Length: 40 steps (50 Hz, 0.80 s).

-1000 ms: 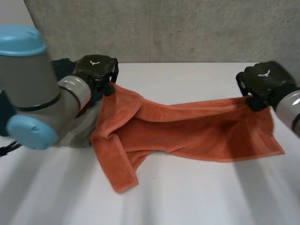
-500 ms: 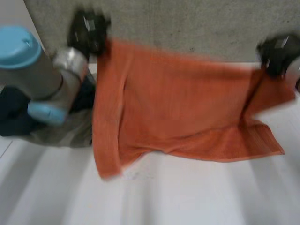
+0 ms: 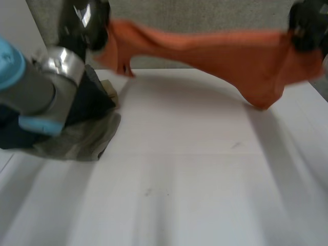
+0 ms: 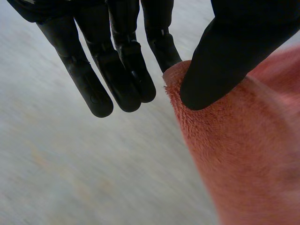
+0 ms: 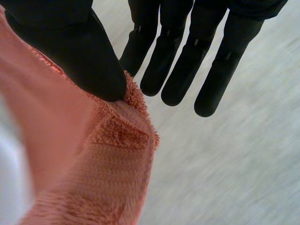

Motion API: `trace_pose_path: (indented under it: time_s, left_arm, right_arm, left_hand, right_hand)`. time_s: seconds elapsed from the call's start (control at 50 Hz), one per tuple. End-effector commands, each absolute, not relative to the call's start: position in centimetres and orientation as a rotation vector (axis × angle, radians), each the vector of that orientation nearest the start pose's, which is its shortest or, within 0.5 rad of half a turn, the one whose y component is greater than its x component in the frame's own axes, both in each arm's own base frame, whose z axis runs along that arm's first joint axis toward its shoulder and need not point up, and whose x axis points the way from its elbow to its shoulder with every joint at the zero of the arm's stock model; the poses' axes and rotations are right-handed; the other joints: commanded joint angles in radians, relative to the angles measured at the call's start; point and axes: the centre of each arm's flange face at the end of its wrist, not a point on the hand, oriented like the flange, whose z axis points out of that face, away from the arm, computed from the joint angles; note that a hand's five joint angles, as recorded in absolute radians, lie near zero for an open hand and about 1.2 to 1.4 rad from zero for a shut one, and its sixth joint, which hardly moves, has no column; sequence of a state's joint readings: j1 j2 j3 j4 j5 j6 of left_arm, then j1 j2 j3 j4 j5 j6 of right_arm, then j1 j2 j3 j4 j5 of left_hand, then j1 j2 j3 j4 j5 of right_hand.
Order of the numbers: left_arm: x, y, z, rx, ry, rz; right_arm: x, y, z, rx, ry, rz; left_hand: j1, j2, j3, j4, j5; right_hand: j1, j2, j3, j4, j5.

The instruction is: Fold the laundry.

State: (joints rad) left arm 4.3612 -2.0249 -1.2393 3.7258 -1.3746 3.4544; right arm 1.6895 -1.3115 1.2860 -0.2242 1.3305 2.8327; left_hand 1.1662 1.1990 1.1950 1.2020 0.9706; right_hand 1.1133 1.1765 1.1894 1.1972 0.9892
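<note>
Together, two robot hands [image 3: 84, 20] [image 3: 307, 23] pinch one orange towel [image 3: 230, 51] aloft.

No legible txt, nos. or signs. Only a pale mark on the back of the left robot hand [image 3: 84, 18], too blurred to read. The orange towel [image 4: 234, 164] pinched under that hand's thumb shows plain pile, nothing readable on it.
</note>
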Motion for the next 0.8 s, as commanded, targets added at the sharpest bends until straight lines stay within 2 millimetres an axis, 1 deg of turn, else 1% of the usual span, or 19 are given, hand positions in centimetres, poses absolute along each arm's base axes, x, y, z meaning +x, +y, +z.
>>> trace_pose_path:
  time_s: [0.02,0.06,0.08,0.1,0.16,0.24,0.3,0.32,0.34,0.36,0.46,0.48,0.54,0.56,0.62,0.64,0.7,0.76,0.8]
  left_arm:
    - [-27.9,-31.6,20.9,1.078,1.922,-2.482]
    - [-27.5,-30.6,19.2,1.119,1.974,-2.400]
    - [-27.2,-30.2,18.5,1.139,1.990,-2.363]
    - [-26.9,-29.3,17.2,1.187,2.010,-2.288]
    - [-26.4,-28.3,15.6,1.275,1.994,-2.168]
    - [-25.6,-28.4,14.8,1.328,1.960,-2.073]
    - [-25.1,-28.6,14.7,1.330,1.964,-2.037]
    - [-24.8,-28.7,14.6,1.325,1.979,-2.021]
    - [-24.7,-28.8,14.6,1.318,1.982,-2.017]
    - [-24.7,-28.9,14.6,1.315,1.984,-2.014]
    - [-24.6,-28.6,15.4,1.290,1.996,-2.025]
    - [-24.5,-28.5,15.9,1.266,2.015,-2.040]
    - [-24.5,-28.2,16.5,1.212,2.094,-2.072]
    - [-24.6,-27.8,16.5,1.170,2.177,-2.087]
    - [-24.6,-27.4,16.5,1.084,2.328,-2.094]
    - [-24.6,-27.3,16.5,1.021,2.427,-2.089]
    - [-24.5,-27.2,16.6,0.882,2.595,-2.079]
    - [-24.5,-27.3,16.8,0.795,2.675,-2.083]
    - [-24.5,-27.4,16.9,0.737,2.713,-2.090]
  right_arm:
    - [19.9,-33.5,22.8,-0.989,2.169,-2.073]
    - [19.9,-32.7,20.7,-1.062,2.232,-1.988]
    - [19.8,-32.0,19.1,-1.126,2.281,-1.909]
    - [19.8,-31.6,18.4,-1.152,2.297,-1.873]
    - [19.7,-30.5,16.8,-1.205,2.332,-1.796]
    - [19.7,-30.0,16.3,-1.208,2.343,-1.770]
    - [19.7,-29.8,16.1,-1.207,2.346,-1.758]
    - [19.7,-29.7,16.0,-1.207,2.349,-1.752]
    - [19.7,-29.6,15.9,-1.207,2.350,-1.749]
    - [19.7,-29.6,15.9,-1.207,2.352,-1.745]
    - [19.7,-29.3,15.6,-1.205,2.361,-1.727]
    - [19.7,-29.2,15.6,-1.203,2.362,-1.725]
    - [19.6,-29.1,15.4,-1.179,2.370,-1.712]
    - [19.6,-29.1,15.4,-1.170,2.371,-1.710]
    - [19.6,-29.1,15.4,-1.138,2.376,-1.698]
    - [19.6,-29.1,15.4,-1.129,2.377,-1.696]
    - [19.6,-29.0,15.3,-1.112,2.381,-1.688]
    - [19.6,-28.9,15.2,-1.109,2.385,-1.679]
    - [19.6,-28.8,15.1,-1.109,2.386,-1.677]
  left_hand:
    - [0.230,0.197,0.201,0.194,0.251]
    - [0.230,0.197,0.201,0.194,0.251]
    - [0.230,0.197,0.201,0.194,0.251]
    - [0.230,0.197,0.201,0.194,0.251]
    - [0.230,0.197,0.201,0.194,0.251]
    - [0.230,0.197,0.201,0.194,0.251]
    - [0.213,0.180,0.184,0.177,0.234]
    - [-0.243,-0.276,-0.272,-0.279,-0.222]
    - [-0.420,-0.452,-0.448,-0.455,-0.398]
    - [-0.474,-0.506,-0.502,-0.509,-0.453]
    - [-0.542,-0.574,-0.570,-0.577,-0.520]
    - [-0.550,-0.583,-0.579,-0.586,-0.529]
    - [-0.550,-0.583,-0.579,-0.586,-0.529]
    - [-0.550,-0.583,-0.579,-0.586,-0.529]
    - [-0.545,-0.577,-0.573,-0.580,-0.524]
    - [-0.539,-0.572,-0.568,-0.575,-0.518]
    - [-0.530,-0.563,-0.559,-0.566,-0.509]
    - [-0.480,-0.513,-0.509,-0.516,-0.459]
    - [-0.389,-0.422,-0.418,-0.425,-0.368]
  right_hand:
    - [0.283,0.220,0.207,0.199,0.233]
    - [0.283,0.220,0.207,0.199,0.233]
    - [0.283,0.220,0.207,0.199,0.233]
    - [0.283,0.220,0.207,0.199,0.233]
    - [0.283,0.220,0.207,0.199,0.233]
    - [0.283,0.220,0.207,0.199,0.233]
    - [0.283,0.220,0.207,0.199,0.233]
    - [0.283,0.220,0.207,0.199,0.233]
    - [0.283,0.220,0.207,0.199,0.233]
    - [0.283,0.220,0.207,0.199,0.233]
    - [0.283,0.220,0.207,0.199,0.233]
    - [0.283,0.220,0.207,0.199,0.233]
    - [0.283,0.220,0.207,0.199,0.233]
    - [0.283,0.220,0.207,0.199,0.233]
    - [0.283,0.220,0.207,0.199,0.233]
    - [0.283,0.220,0.207,0.199,0.233]
    - [0.283,0.220,0.207,0.199,0.233]
    - [0.283,0.220,0.207,0.199,0.233]
    - [0.283,0.220,0.207,0.199,0.233]
